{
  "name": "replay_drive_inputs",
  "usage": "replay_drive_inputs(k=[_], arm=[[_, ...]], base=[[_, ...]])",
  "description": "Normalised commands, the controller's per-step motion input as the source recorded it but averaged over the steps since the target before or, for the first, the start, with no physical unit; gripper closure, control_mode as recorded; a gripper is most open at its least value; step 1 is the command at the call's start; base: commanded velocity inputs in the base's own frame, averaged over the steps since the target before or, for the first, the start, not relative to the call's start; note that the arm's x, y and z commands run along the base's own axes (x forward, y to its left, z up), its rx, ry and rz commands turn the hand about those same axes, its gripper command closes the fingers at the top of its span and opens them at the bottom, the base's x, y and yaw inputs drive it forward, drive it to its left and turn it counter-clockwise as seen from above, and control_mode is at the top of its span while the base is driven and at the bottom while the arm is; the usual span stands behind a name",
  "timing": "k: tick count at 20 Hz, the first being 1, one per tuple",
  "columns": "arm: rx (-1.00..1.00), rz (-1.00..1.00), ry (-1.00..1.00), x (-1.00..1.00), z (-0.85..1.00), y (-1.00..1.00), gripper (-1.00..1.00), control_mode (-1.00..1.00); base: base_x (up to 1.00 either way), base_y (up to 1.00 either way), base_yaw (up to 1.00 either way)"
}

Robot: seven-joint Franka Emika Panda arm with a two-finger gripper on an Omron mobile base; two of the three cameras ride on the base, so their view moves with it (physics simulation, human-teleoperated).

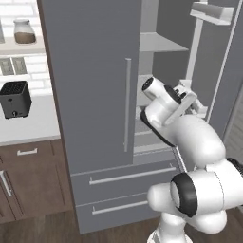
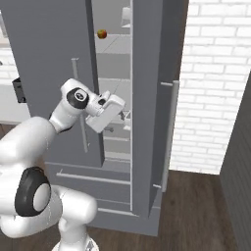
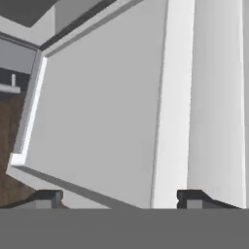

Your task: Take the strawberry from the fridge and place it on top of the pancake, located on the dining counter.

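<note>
The grey fridge point(image 1: 90, 95) stands with its left door shut and its right door point(image 2: 152, 108) swung open. My gripper point(image 2: 125, 116) reaches into the open right half at mid height, facing the inner side of the open right door. In the hand view its fingertips point(image 3: 48, 198) are spread wide with nothing between them, so the gripper point(image 3: 121, 199) is open. The base view from the left shows the gripper point(image 1: 199, 110) just inside the opening. The strawberry is hidden. The pancake and the dining counter are out of view.
A round yellow-and-red apple point(image 2: 102, 34) sits on a higher fridge shelf. Two drawers point(image 1: 128, 178) run below the doors. To the left are a white counter with brown cabinets point(image 1: 28, 161), a black toaster point(image 1: 15, 98) and a jar point(image 1: 24, 31). A brick wall point(image 2: 215, 83) is on the right.
</note>
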Motion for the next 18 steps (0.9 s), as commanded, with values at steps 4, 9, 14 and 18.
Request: replay_drive_inputs(k=[4, 9, 14, 18], arm=[[0.00, -0.20, 0.00, 0.05, -0.20, -0.93, -1.00, -1.00], [0.02, -0.11, -0.01, -0.01, -0.04, -0.66, -1.00, -1.00], [0.15, 0.02, -0.02, -0.07, 0.00, 0.30, -1.00, -1.00], [0.30, 0.00, -0.17, 0.00, 0.00, 1.00, -1.00, -1.00]], base=[[0.00, 0.00, 0.00], [0.00, 0.00, 0.00], [0.00, 0.00, 0.00], [0.00, 0.00, 0.00]])
